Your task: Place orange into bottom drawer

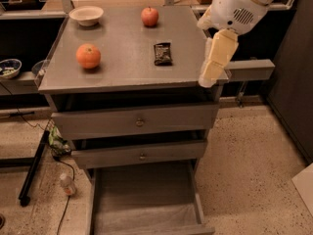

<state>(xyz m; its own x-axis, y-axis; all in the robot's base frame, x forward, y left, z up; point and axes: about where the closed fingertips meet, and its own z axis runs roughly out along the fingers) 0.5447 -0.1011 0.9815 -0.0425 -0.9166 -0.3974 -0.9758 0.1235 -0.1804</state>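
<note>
Orange, round, on cabinet top left; bottom drawer open, lengthwise toward camera; tool at right edge, grip unclear.

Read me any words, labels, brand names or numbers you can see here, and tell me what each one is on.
No text can be read.
Snack packet on the cabinet top: print too blurred to read.
Gripper, at the cabinet top's right edge: no marking visible.
Orange, apple, bowl, bottom drawer: no text.
</note>
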